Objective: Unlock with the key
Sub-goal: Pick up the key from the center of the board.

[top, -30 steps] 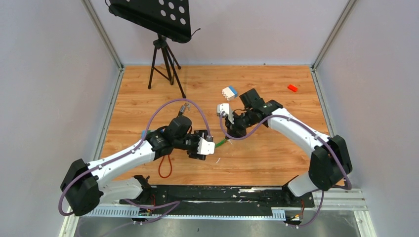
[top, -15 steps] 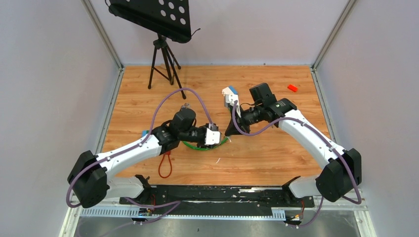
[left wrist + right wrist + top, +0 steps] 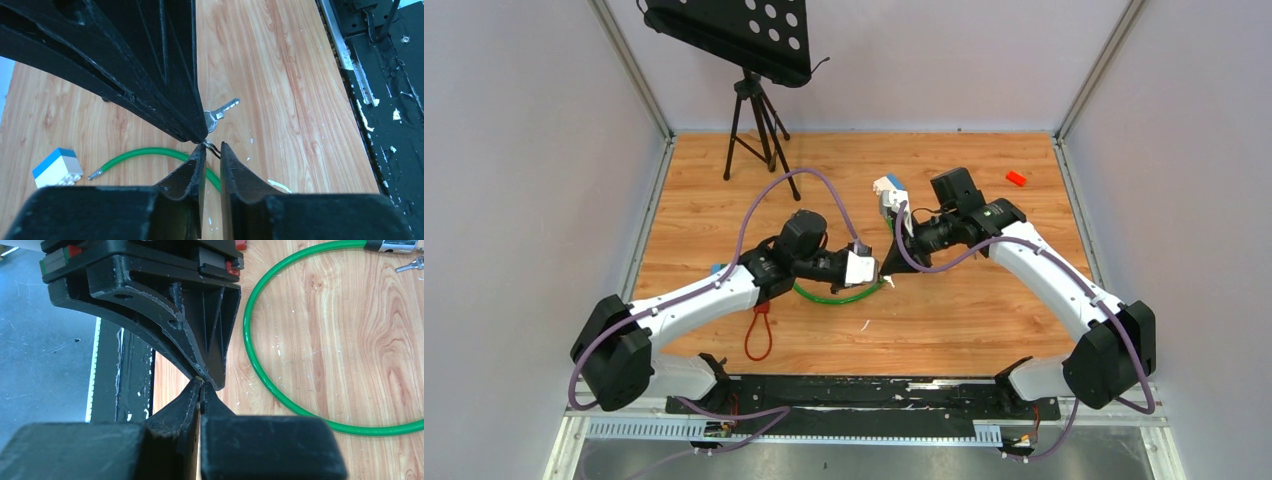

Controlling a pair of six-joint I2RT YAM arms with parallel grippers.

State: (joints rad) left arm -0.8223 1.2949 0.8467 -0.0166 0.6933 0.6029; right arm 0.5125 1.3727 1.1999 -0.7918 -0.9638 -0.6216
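At the far left of the table (image 3: 674,200), a red cord (image 3: 758,338) lies beside the left arm and plays no part here. The left gripper (image 3: 211,150) reaches toward the middle, tip to tip with the other arm. Its jaws are drawn to a slim gap around a small wire ring (image 3: 214,151) that seems to hang from the key (image 3: 216,118). Whether the fingers already pinch the ring I cannot tell. Going for the ring rather than the key itself looks meant to steady or take it without covering the blade.

Under both grippers the green cable (image 3: 145,151) curls flat on the wood with one metal end lying free (the lock body I cannot pick out with certainty). That keeps it close at hand for whichever arm ends up with the key.

The key is in the air above the cable, where the two grippers meet. Its head is pinched in the right gripper (image 3: 200,386), whose jaws are pressed together on it. The blade sticks out clear to one side, probably so it can be regripped or aimed at a keyhole. I judge this a hand-over or regrip, as the key is not yet in any lock.

Farther right, a white and blue block (image 3: 889,188) and a small red block (image 3: 1016,178) lie well apart from the work.
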